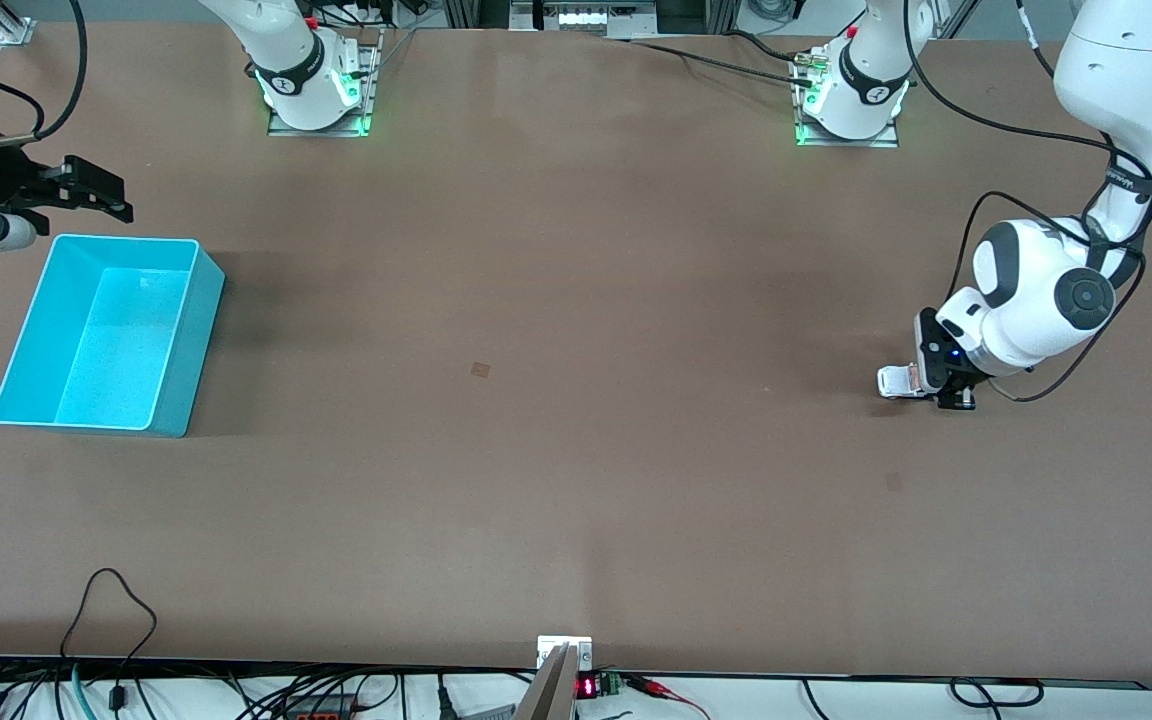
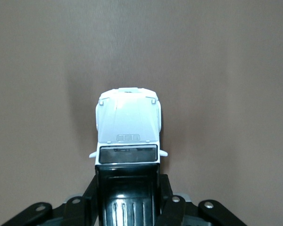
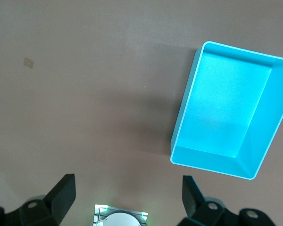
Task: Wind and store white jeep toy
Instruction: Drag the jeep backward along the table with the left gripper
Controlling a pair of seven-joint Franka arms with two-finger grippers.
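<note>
White jeep toy (image 2: 128, 127) clamped in left gripper (image 2: 127, 197), clearest from its wrist; right gripper (image 3: 127, 193) apart over table

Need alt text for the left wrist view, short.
The left gripper is shut on the white jeep toy, clamping its black roof, with the white hood pointing away from the camera. Plain brown table fills the rest.

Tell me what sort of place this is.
Most likely a robotics lab bench: two arms bolted along a bare brown table, cables and electronics at its edge. The left gripper is shut on a white jeep toy; a cyan bin stands off to one side of the open right gripper.
</note>
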